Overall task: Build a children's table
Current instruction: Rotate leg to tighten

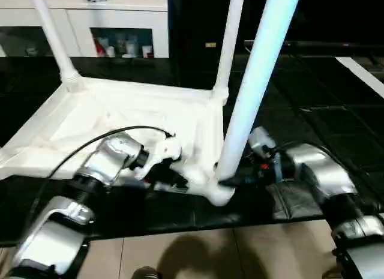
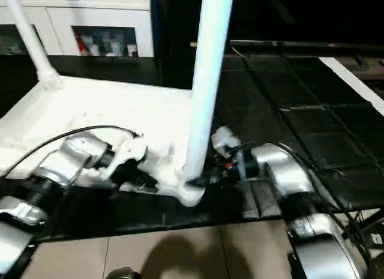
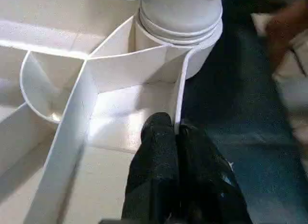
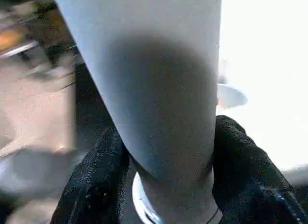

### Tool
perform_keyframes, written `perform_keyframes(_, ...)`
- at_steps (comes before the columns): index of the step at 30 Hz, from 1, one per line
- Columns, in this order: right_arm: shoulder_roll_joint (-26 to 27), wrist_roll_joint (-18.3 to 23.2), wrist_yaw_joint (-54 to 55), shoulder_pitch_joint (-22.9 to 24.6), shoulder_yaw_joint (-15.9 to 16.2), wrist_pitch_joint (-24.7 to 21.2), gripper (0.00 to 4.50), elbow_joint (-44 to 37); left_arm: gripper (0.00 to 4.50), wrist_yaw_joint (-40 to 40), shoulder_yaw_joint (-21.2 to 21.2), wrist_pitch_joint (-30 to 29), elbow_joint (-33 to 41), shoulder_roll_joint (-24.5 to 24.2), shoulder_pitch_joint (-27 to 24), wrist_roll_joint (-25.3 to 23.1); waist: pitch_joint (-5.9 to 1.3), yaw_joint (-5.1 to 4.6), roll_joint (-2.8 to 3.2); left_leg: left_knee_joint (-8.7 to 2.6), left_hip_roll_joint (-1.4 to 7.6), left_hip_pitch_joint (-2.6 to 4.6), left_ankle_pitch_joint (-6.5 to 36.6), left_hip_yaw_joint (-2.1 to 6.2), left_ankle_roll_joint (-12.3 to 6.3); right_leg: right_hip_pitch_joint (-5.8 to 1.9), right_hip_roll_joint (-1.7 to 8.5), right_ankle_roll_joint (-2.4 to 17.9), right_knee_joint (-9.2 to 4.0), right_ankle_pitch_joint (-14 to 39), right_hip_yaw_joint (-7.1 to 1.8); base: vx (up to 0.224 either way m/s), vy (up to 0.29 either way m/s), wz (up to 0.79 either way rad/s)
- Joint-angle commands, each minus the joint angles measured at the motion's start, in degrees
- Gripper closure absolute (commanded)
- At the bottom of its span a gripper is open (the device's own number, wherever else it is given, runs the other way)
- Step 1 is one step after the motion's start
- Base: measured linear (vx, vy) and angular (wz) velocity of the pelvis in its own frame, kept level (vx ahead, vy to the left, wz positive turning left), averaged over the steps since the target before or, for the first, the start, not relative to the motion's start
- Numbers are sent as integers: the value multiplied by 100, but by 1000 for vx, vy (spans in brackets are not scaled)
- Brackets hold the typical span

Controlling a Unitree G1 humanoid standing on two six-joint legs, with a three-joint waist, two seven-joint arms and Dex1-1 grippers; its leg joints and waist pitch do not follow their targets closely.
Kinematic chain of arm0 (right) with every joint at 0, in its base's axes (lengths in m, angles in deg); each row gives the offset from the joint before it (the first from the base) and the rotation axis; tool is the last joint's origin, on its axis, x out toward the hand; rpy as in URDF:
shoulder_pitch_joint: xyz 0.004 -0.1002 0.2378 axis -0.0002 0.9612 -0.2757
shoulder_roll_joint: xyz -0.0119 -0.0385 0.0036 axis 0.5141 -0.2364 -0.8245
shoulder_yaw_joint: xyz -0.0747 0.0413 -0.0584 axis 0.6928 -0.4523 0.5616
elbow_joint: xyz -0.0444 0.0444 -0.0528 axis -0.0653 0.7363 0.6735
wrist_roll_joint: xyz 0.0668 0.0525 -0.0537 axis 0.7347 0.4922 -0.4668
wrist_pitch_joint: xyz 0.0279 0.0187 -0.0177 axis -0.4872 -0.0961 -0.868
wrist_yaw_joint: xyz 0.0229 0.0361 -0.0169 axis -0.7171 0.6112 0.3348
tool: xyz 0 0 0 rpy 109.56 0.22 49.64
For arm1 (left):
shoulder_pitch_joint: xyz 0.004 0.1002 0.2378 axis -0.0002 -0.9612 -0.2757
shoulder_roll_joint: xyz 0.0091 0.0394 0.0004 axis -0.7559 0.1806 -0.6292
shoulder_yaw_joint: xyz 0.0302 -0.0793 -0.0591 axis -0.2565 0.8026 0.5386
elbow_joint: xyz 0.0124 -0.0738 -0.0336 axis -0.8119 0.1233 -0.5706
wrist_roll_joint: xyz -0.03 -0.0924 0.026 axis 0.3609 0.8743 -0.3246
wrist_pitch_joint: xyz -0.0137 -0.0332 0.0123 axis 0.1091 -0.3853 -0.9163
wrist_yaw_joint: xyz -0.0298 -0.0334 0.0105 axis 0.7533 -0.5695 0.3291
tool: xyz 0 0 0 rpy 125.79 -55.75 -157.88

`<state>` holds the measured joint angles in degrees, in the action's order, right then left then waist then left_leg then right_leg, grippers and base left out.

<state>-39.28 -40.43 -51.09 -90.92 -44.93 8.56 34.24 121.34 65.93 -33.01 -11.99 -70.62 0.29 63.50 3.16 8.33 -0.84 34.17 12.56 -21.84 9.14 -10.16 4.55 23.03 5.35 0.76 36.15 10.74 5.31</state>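
On the black-covered table top (image 1: 336,111) the children's table (image 1: 120,120) lies flipped over, ribbed underside up, with legs sticking up at the corners and a white glass-door cabinet (image 1: 120,33) behind it. At the near corner the right gripper (image 1: 231,180) has its two black fingers (image 4: 245,176) clamped round the base of the nearest leg (image 1: 255,81), right above its socket. Just beside that, the left gripper (image 3: 177,137) is pinched tight on the thin frame wall (image 3: 180,94) of the table, one finger either side.
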Motion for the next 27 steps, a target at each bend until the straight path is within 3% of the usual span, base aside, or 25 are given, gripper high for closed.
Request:
perform_keyframes(1, 733, -89, 1376, -54, -19, -321, 243, -34, 450, -1210, 455, -560, 19, 661, 293, 304, -392, -95, -48, -447, 87, 70, 1316, 37, 98, -294, 352, 1062, -468, 1589, -274, 0, 0, 0)
perform_keyframes(3, 897, -159, 1812, -101, -82, -363, 244, 22, 450, -1428, 535, -690, 4, 793, 332, 341, -411, -177, -23, -438, 67, 79, 1286, 37, 117, -295, 345, 1022, -482, 1562, -269, 0, 0, 0)
perform_keyframes(6, 1300, -334, 2737, -249, -154, -419, 248, 187, 450, -2172, 763, -863, -129, 1194, 457, 399, -417, -291, -41, -406, 33, 55, 1115, 15, 33, -305, 316, 1128, -479, 1216, -273, 0, 0, 0)
perform_keyframes(7, 1484, -409, 3139, -362, -170, -377, 249, 328, 450, -2585, 868, -853, -282, 1390, 550, 413, -429, -283, -22, -397, 34, 71, 1093, 15, 4, -308, 321, 1138, -486, 1168, -272, 0, 0, 0)
perform_keyframes(11, 1848, -586, 3779, -547, -138, -238, 249, 498, 450, -3350, 1063, -845, -501, 1750, 703, 368, -439, -289, -46, -390, 29, 73, 866, -2, -139, -323, 291, 1201, -460, 761, -279, 0, 0, 0)
perform_keyframes(12, 1875, -621, 3791, -540, -111, -174, 249, 471, 450, -3368, 1067, -856, -479, 1762, 701, 344, -449, -275, -45, -382, 33, 85, 792, -8, -209, -323, 290, 1241, -447, 572, -281, 0, 0, 0)
perform_keyframes(15, 2007, -564, 3858, -524, -208, -174, 185, 389, 450, -3272, 1028, -958, -338, 1714, 649, 233, -443, -283, -48, -389, 37, 73, 703, -7, -329, -339, 293, 1314, -426, 357, -277, 0, 0, 0)
perform_keyframes(17, 1992, -559, 3817, -509, -193, -168, 180, 383, 450, -3170, 983, -904, -324, 1631, 623, 200, -435, -290, -41, -394, 36, 74, 777, -7, -341, -342, 298, 1307, -444, 465, -275, 0, 0, 0)
perform_keyframes(20, 1877, -584, 3720, -457, -166, -94, 138, 388, 450, -2906, 884, -812, -280, 1460, 568, 189, -425, -289, -36, -406, 43, 81, 885, -4, -283, -339, 311, 1258, -467, 674, -279, 0, 0, 0)
perform_keyframes(21, 1804, -568, 3616, -420, -172, -53, 132, 361, 450, -2776, 834, -744, -251, 1373, 526, 170, -429, -289, -11, -407, 45, 79, 893, 2, -263, -343, 310, 1248, -458, 658, -281, 0, 0, 0)
perform_keyframes(23, 1575, -514, 3312, -328, -200, 16, 124, 289, 450, -2439, 706, -528, -182, 1141, 416, 108, -436, -287, -17, -411, 50, 65, 888, 9, -293, -358, 312, 1235, -454, 535, -280, 0, 0, 0)
perform_keyframes(24, 1387, -465, 3033, -273, -237, 119, 97, 245, 450, -2211, 633, -318, -165, 982, 351, 55, -444, -286, -15, -402, 58, 79, 865, 3, -318, -358, 311, 1280, -437, 379, -284, 0, 0, 0)
perform_keyframes(27, 1182, -374, 2711, -233, -317, 124, 77, 201, 450, -1938, 582, -125, -182, 819, 297, 35, -432, -280, -1, -404, 65, 97, 930, -6, -341, -337, 304, 1372, -436, 369, -281, 0, 0, 0)
